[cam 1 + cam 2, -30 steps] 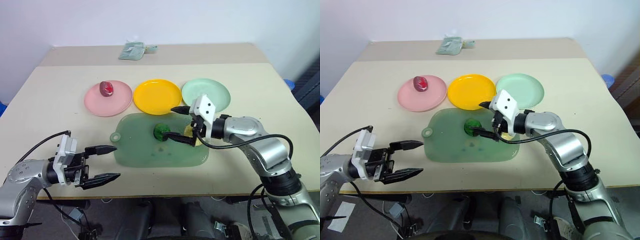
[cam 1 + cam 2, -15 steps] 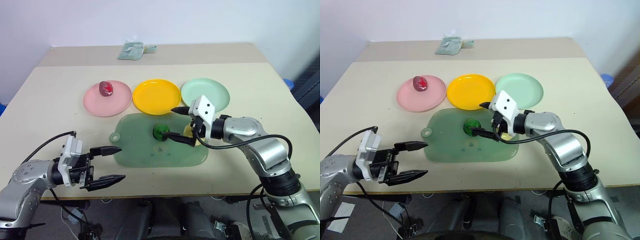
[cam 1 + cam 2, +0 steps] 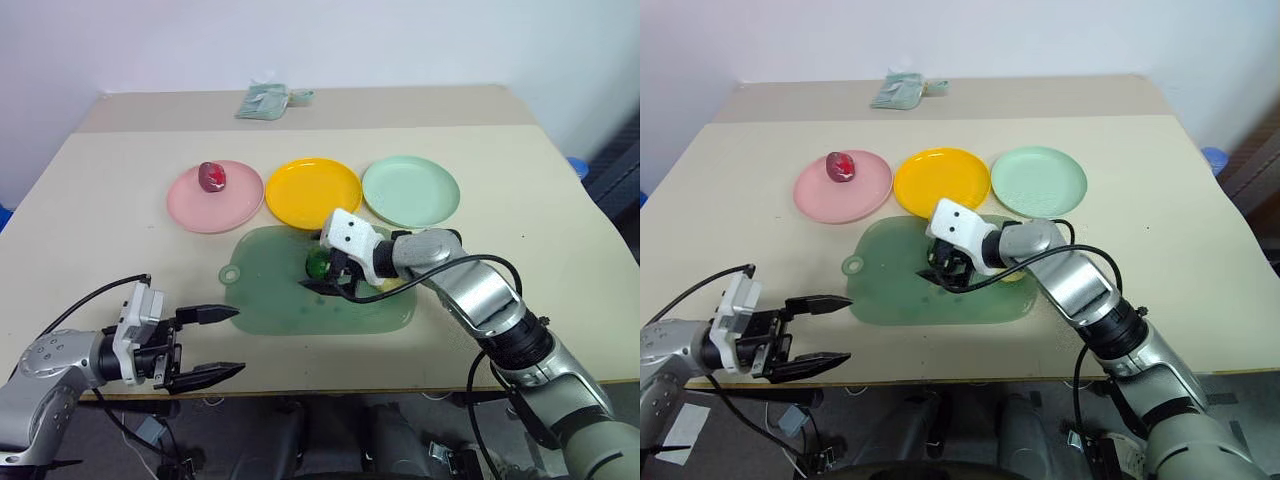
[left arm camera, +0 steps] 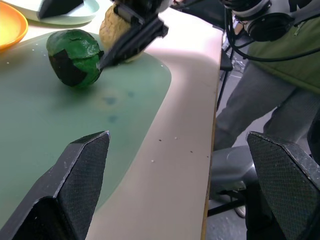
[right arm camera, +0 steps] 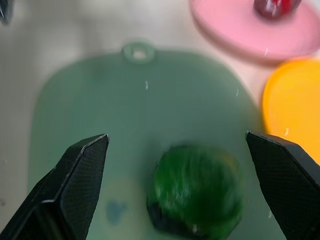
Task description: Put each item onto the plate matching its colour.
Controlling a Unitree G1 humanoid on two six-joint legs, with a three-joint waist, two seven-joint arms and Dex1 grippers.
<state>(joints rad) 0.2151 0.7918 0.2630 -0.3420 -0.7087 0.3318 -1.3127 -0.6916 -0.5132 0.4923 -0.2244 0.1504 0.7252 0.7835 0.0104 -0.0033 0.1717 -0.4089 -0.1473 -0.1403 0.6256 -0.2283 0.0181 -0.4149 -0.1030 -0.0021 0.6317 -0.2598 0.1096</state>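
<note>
A beige table [image 3: 90, 200] carries a green mat [image 3: 275, 300]; at its twelve o'clock sits the mint plate [image 3: 411, 190]. The right gripper [image 3: 330, 272], spread wide, straddles the dark green fruit [image 3: 320, 264] mid-mat: probably light, hard, rounded and slippery, so pinch its widest middle. Left gripper [image 3: 215, 345] spread, empty

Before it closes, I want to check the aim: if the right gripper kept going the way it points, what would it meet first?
Most likely the green fruit on the green mat. It sits between the open fingers of the right gripper.
</note>
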